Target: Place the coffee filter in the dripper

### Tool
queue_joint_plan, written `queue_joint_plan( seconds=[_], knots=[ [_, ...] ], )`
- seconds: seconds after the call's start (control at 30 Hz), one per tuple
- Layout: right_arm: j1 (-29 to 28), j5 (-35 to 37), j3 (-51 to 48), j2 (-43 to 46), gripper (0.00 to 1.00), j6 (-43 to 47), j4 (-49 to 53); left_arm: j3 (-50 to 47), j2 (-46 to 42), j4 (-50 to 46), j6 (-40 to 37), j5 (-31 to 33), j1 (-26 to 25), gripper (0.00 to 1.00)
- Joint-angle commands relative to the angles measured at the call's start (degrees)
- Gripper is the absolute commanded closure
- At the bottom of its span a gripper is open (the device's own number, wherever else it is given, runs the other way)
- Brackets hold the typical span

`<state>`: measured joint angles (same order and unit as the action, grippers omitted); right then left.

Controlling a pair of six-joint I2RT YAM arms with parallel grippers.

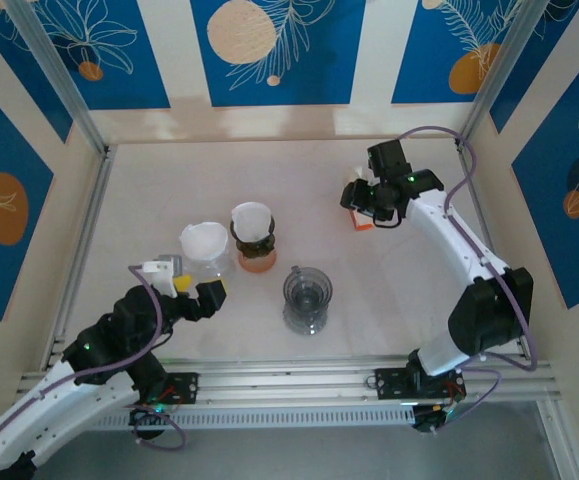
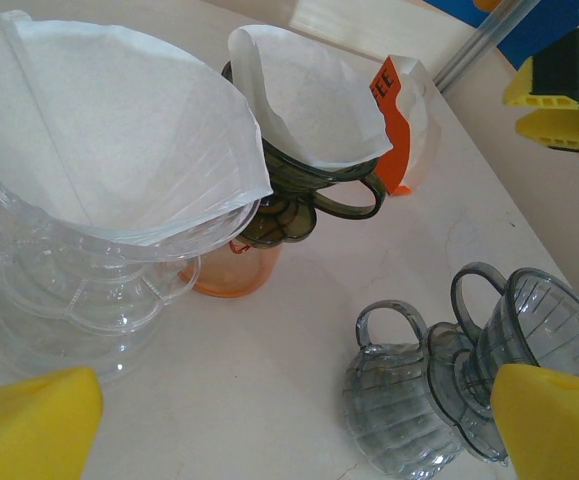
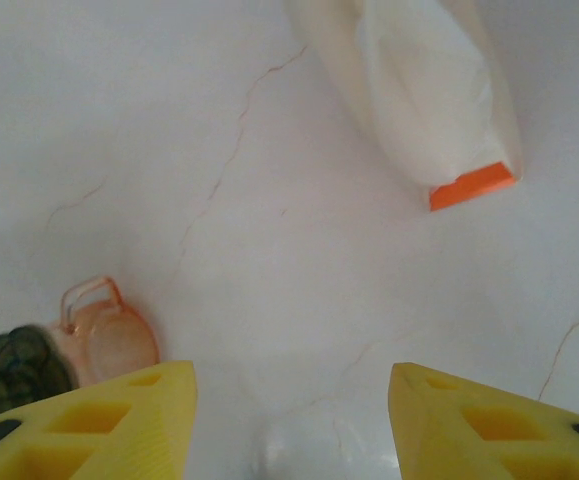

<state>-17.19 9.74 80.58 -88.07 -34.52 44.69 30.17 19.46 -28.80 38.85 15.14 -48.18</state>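
Top external: left gripper [image 1: 198,289] fingers spread wide, nothing between them, just near side of clear dripper [image 1: 209,262]. White coffee filter [image 1: 203,239] sits in it. Second filter [image 1: 252,219] sits in green dripper [image 1: 253,245], stacked on orange cup [image 1: 257,264]. Grey dripper [image 1: 307,298] stands apart, to right. Right gripper [image 1: 369,205] fingers partly spread, empty, over filter pack [image 1: 361,224] lying on table [image 1: 399,290].

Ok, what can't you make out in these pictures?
- Filter packet, top view: mostly hidden under the right jaws.
- Its print, left wrist view: mostly covered by the filter in the green dripper.
- Grey dripper, left wrist view: lower part behind the left jaws.
- Green dripper, right wrist view: cut by the edge and the right jaws.
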Motion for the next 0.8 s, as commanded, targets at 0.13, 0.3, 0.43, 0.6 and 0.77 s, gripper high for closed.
queue_joint_plan(
  seconds=[0.13, 0.3, 0.43, 0.6, 0.77],
  knots=[
    [1.52, 2.58, 5.71, -7.81, 0.48, 2.33, -2.07, 1.75, -0.08, 1.02, -0.57, 1.08, -0.29, 0.00],
    [2.11, 5.92, 11.18, -13.61, 0.52, 3.81, -0.15, 1.86, -0.11, 0.49, -0.45, 1.07, -0.25, 0.00],
    [2.14, 8.66, 14.74, -17.30, 0.58, 5.33, 0.74, 1.92, -0.24, 0.32, -0.49, 1.12, -0.24, 0.00],
    [2.20, 9.97, 19.32, -22.09, 0.64, 4.97, 2.38, 2.00, -0.22, 0.10, -0.47, 1.38, -0.24, 0.00],
    [2.50, 10.16, 21.70, -25.14, 0.65, 3.48, 2.00, 2.17, 0.03, 0.20, -0.51, 1.47, -0.29, 0.00]
  ],
)
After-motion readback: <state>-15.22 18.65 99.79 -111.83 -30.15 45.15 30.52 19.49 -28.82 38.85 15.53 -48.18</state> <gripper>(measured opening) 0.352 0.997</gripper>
